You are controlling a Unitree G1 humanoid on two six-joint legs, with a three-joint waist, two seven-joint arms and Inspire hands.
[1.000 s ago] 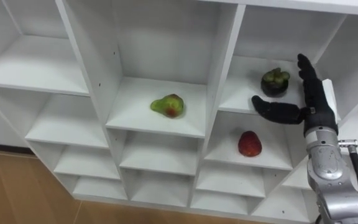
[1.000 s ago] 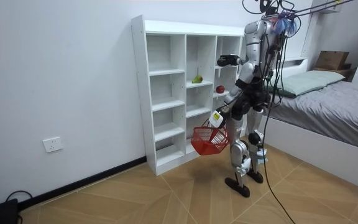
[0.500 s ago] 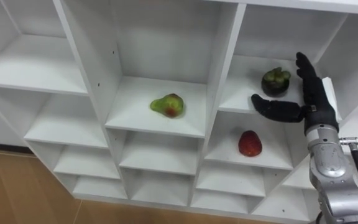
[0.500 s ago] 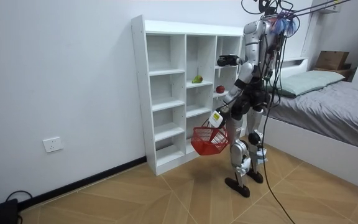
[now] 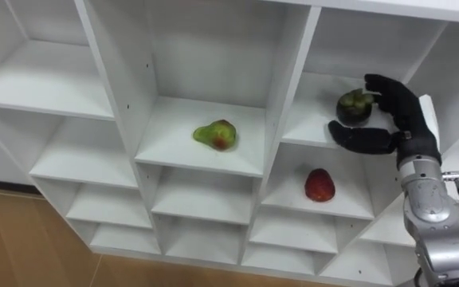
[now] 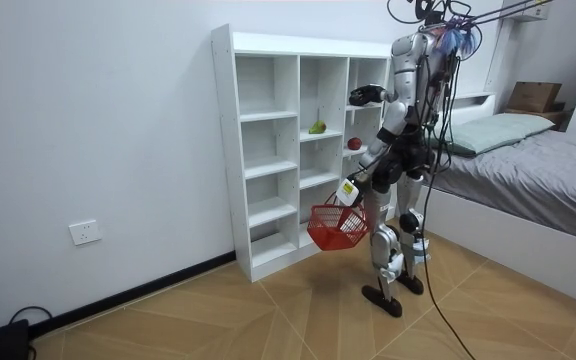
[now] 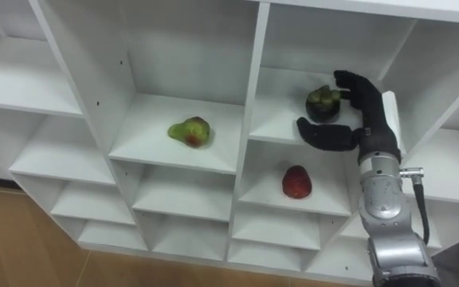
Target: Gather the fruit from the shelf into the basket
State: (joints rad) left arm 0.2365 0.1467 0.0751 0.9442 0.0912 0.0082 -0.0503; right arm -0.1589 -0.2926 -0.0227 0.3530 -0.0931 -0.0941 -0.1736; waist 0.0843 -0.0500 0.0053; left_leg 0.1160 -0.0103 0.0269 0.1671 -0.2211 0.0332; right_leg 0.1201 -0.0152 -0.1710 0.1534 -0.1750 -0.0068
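A dark mangosteen (image 5: 352,106) sits on an upper right shelf of the white closet (image 5: 287,96). My right hand (image 5: 406,119) has its fingers curled over the fruit's top and right side, while the thumb (image 5: 358,140) lies just below it, before the shelf edge. A green-red pear (image 5: 216,135) lies on the middle shelf. One shelf under the mangosteen is a red fruit (image 5: 319,185). In the room view I stand facing the closet, and my left hand (image 6: 354,186) hangs low, holding a red basket (image 6: 336,226) by its handle.
Most of the closet's other compartments hold nothing. Upright dividers (image 5: 116,88) flank each shelf. A bed (image 6: 528,165) stands behind me at the room view's right, with a cardboard box (image 6: 534,96) beyond it. Wooden floor (image 6: 268,320) lies around me.
My right hand's fingers were straight beside the mangosteen; they have now bent over it. The fruit has stayed on its shelf, and the basket hangs as before.
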